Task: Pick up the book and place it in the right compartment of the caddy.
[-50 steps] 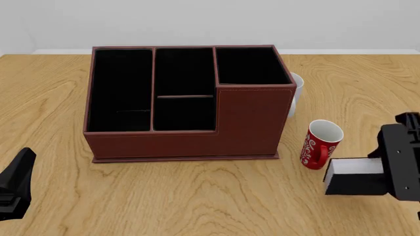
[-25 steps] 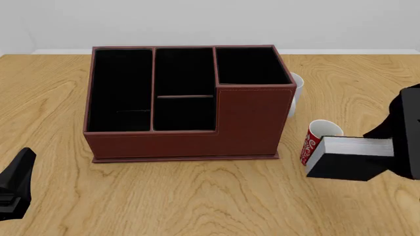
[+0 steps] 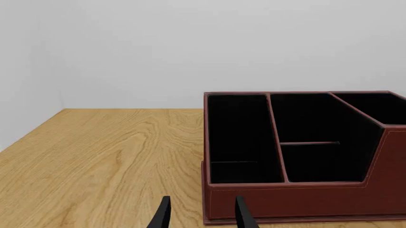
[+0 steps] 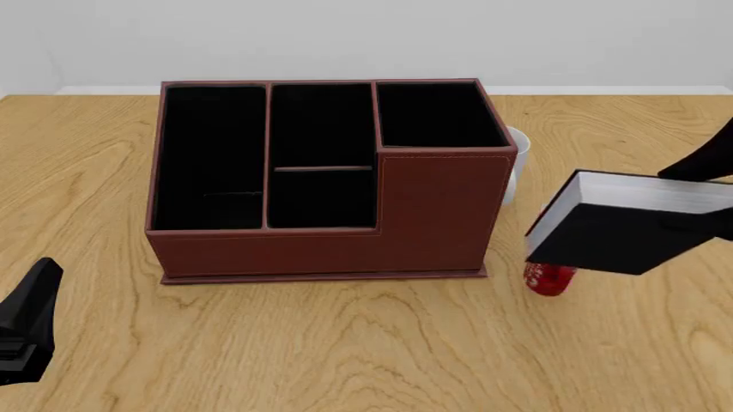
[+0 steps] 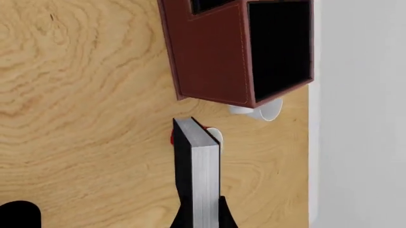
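Note:
The black book [image 4: 624, 230] with white page edges hangs in the air to the right of the caddy [image 4: 326, 249], tilted. My right gripper [image 4: 719, 215] is shut on its right end, mostly past the frame edge. In the right wrist view the book [image 5: 198, 175] sticks out edge-on from the right gripper [image 5: 199, 222], pointing towards the caddy [image 5: 212, 61]. The right compartment [image 4: 439, 114] is the square black cell behind the tall front wall, also seen as the right compartment [image 5: 279, 42]. My left gripper [image 4: 33, 309] rests low at the front left, and the left gripper [image 3: 201, 218] is open and holds nothing.
A red mug [image 4: 550, 279] stands on the table beneath the book's left corner, mostly hidden; the mug's rim [image 5: 214, 135] peeks out beside the book. A white cup [image 4: 517, 153] stands behind the caddy's right wall, seen as the white cup [image 5: 261, 112]. The caddy [image 3: 298, 199] fills the lower right of the left wrist view.
The right gripper has lifted the book off the table and carried it up and slightly left, so it now covers most of the red mug. The left arm has not moved.

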Robot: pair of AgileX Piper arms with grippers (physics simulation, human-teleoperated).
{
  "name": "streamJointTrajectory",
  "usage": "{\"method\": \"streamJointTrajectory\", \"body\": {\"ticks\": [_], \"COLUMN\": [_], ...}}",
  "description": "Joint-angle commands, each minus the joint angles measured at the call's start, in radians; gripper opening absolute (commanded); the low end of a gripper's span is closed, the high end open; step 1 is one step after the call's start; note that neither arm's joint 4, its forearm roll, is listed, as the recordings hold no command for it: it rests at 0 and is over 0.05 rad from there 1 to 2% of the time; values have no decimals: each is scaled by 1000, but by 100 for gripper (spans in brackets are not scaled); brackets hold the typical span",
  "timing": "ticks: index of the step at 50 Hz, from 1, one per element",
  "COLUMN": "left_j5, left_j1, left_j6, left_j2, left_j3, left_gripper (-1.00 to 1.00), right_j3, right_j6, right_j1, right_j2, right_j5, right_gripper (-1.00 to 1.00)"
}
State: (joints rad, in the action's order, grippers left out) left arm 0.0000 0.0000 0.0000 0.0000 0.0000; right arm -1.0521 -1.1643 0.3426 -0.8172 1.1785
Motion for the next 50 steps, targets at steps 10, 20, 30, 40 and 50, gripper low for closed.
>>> {"method": "streamJointTrajectory", "body": {"ticks": [10,20,30,40,50], "left_j5": [0,0,0,0,0], "left_j1": [0,0,0,0,0], "left_j6": [0,0,0,0,0], "left_j2": [0,0,0,0,0], "left_j3": [0,0,0,0,0], "left_gripper": [100,100,100,100,100], "right_j3": [-186,-285,-408,-517,-609], "right_j6": [15,19,35,44,62], "right_j1": [24,29,27,31,58], "right_j2": [-57,-105,-167,-249,-351], "right_j5": [41,41,41,29,-18], "right_gripper": [-100,-100,-100,-100,-100]}}
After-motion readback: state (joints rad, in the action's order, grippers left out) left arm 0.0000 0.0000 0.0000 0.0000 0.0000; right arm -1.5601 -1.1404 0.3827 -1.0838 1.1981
